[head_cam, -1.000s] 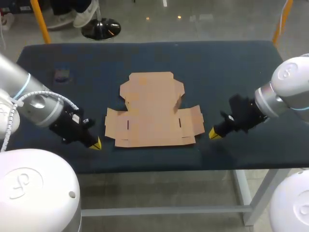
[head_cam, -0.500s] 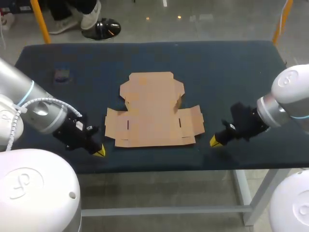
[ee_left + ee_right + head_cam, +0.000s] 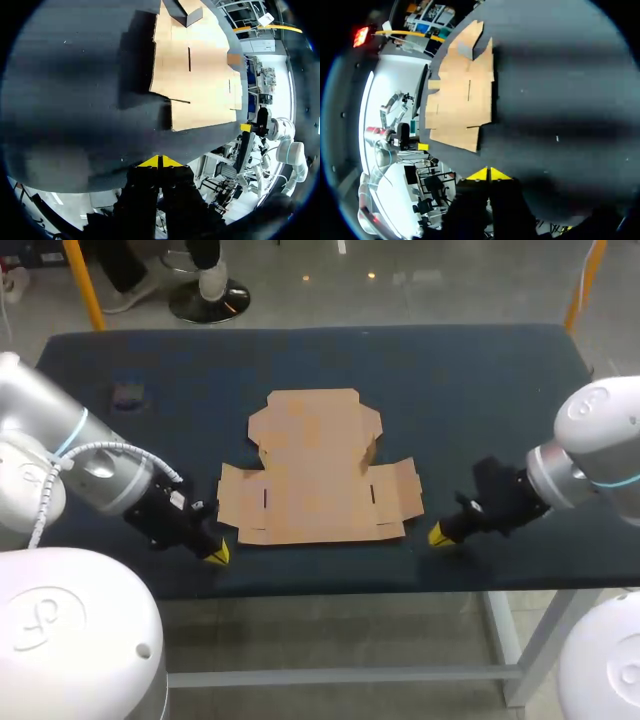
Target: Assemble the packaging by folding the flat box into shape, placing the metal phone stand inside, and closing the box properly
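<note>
Head view: the flat cardboard box [image 3: 318,468] lay unfolded in the middle of the dark bench [image 3: 480,390], with open surface on every side. The left hand [image 3: 217,553] sat by the front edge, near the box's front-left corner. The right hand [image 3: 438,535] sat near its front-right corner.

Left wrist view: the tips were pressed together, the box [image 3: 195,70] ahead and apart.

Right wrist view: the tips were likewise pressed together, the box [image 3: 462,95] ahead.

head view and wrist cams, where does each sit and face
Head view: above and behind, looking down on the table; left gripper and right gripper show.
Left wrist view: on the left arm, facing the flat box past its shut tips.
Right wrist view: likewise, on the right arm.
All three share the box.
</note>
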`<state>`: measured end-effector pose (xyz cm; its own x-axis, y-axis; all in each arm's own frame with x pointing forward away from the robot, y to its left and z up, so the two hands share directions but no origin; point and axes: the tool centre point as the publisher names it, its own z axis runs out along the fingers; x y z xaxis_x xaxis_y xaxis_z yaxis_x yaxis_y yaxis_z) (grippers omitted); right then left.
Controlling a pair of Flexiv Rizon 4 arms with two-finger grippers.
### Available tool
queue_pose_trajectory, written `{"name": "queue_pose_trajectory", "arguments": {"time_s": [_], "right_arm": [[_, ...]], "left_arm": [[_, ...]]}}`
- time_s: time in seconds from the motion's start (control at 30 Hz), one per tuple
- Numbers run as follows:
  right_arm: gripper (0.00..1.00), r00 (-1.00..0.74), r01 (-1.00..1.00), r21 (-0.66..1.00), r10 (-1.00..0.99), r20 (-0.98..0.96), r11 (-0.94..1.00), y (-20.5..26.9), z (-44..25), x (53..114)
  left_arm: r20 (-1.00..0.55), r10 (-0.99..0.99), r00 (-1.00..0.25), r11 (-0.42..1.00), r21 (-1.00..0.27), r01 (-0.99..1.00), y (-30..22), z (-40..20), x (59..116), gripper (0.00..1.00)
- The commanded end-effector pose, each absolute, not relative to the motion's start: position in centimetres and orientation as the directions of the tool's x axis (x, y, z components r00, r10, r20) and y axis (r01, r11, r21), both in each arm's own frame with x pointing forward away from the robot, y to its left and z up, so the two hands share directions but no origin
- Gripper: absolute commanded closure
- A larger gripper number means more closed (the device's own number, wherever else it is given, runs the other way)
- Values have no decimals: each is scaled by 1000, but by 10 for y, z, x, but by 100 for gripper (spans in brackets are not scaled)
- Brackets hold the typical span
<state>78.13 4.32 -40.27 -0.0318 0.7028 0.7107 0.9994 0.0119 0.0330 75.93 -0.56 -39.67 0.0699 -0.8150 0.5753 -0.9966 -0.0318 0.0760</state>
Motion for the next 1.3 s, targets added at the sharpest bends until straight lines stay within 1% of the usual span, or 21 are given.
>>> {"name": "queue_pose_trajectory", "arguments": {"time_s": [0.03, 0.6, 1.3], "right_arm": [[100, -33, 999, 29, 697, 716, 18, 47, -408, 786], [100, -31, 999, 6, 695, 719, 39, 61, -416, 794], [100, -39, 998, -1, 681, 732, 59, 75, -425, 803]], "left_arm": [[571, -818, 66, -14, 95, -995, -11, -402, 769, 100], [575, -817, 48, 5, 89, -996, -17, -407, 775, 100], [616, -786, 43, 19, 95, -995, -19, -417, 782, 100]]}}
